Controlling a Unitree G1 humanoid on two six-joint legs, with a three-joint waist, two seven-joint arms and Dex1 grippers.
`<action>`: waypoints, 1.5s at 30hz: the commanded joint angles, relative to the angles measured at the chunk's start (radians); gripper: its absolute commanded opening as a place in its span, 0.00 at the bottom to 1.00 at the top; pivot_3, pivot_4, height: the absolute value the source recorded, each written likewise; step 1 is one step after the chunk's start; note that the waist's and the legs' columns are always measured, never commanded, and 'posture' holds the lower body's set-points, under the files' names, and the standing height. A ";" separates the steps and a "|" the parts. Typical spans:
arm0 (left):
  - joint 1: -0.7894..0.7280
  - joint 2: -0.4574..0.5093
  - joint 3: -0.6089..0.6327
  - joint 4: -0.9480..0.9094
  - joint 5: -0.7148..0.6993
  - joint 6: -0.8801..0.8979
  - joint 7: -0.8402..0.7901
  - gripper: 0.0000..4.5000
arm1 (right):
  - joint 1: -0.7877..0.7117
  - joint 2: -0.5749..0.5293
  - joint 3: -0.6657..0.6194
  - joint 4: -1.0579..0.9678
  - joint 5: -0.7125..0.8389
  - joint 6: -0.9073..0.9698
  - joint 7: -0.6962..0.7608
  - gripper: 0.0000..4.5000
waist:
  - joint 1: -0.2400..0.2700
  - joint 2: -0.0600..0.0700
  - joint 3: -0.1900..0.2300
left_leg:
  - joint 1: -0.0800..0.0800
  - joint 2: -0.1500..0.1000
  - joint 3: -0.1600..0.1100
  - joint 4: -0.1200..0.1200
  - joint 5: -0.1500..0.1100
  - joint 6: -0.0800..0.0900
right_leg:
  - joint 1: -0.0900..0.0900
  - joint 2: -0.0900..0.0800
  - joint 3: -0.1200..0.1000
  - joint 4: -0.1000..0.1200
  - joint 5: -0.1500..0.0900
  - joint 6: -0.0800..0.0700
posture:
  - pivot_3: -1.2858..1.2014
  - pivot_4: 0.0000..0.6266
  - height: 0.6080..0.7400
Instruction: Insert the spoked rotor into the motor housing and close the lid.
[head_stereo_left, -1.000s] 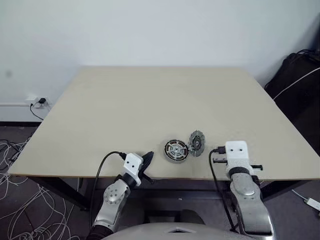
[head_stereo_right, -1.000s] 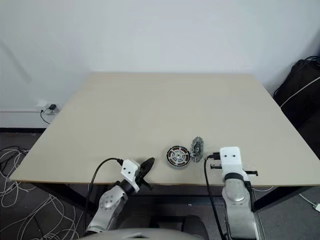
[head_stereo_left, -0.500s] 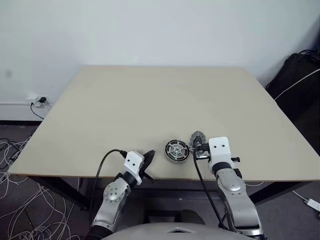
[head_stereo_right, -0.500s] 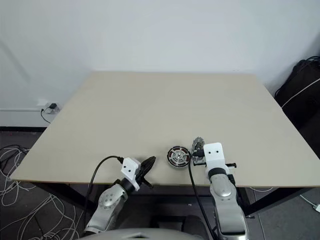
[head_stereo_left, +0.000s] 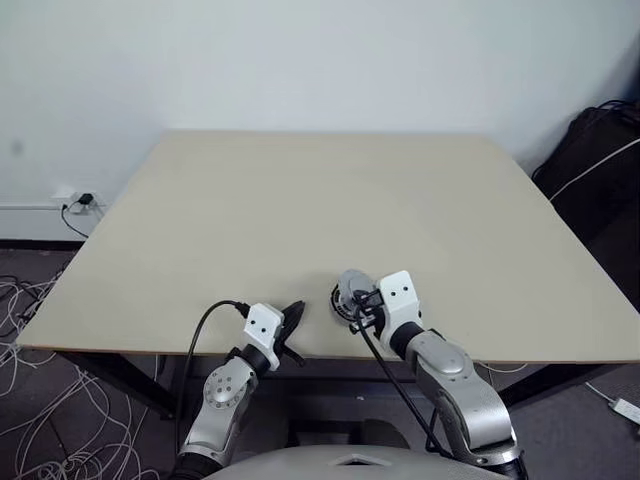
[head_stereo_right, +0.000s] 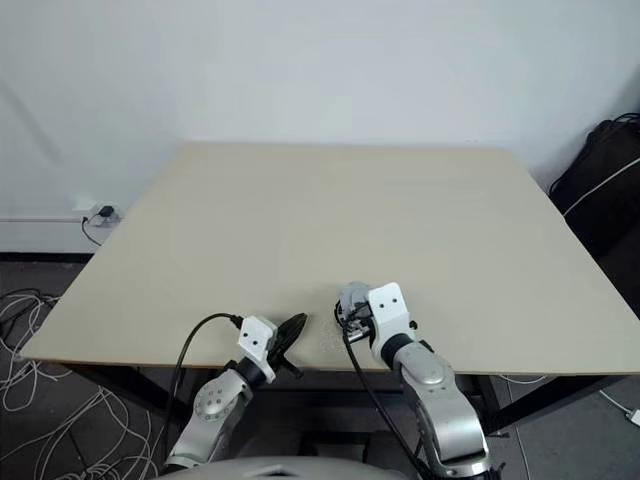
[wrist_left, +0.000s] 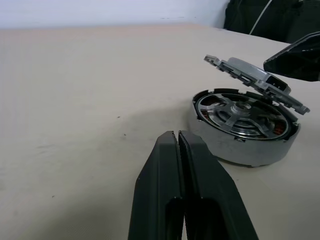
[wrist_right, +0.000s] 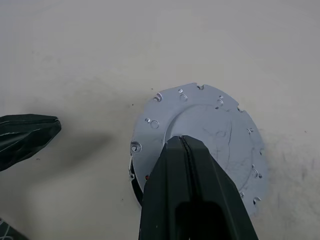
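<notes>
The table (head_stereo_left: 300, 200) is pretty much bare except near its near edge, where the motor housing (wrist_left: 240, 142) sits with the spoked rotor (wrist_left: 240, 114) already inside, something the left wrist view makes clear. The lid (wrist_right: 200, 135) hangs tilted over it, plain grey face up. The right gripper (wrist_right: 182, 142), pressed together, sits on the lid. The left gripper (wrist_left: 178, 137), also closed, is just left of the housing, holding nothing.
</notes>
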 joint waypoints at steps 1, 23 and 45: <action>-0.009 0.001 0.002 -0.016 -0.005 -0.027 0.002 0.03 | -0.035 0.013 -0.006 0.047 0.011 -0.029 -0.011 0.00 | 0.000 0.000 0.000 | 0.000 0.000 0.000 0.000 0.000 0.000 | 0.000 0.000 0.000 0.000 0.000 0.000 | 0.52 0.00 1.00; -0.008 0.002 -0.012 -0.066 -0.002 0.008 0.017 0.03 | -0.134 -0.161 -0.077 0.186 0.112 -0.194 0.194 0.49 | 0.001 -0.001 0.000 | 0.000 0.000 0.000 0.000 0.000 0.000 | 0.000 0.000 0.000 0.000 0.000 0.000 | 0.52 0.00 1.00; -0.009 0.000 -0.009 -0.046 -0.005 -0.009 0.023 0.03 | -0.227 -0.223 -0.045 0.333 0.118 -0.187 0.312 1.00 | 0.008 -0.002 0.001 | -0.001 0.000 0.000 0.000 0.000 0.000 | -0.001 -0.001 0.000 -0.001 0.000 -0.001 | 0.52 0.00 1.00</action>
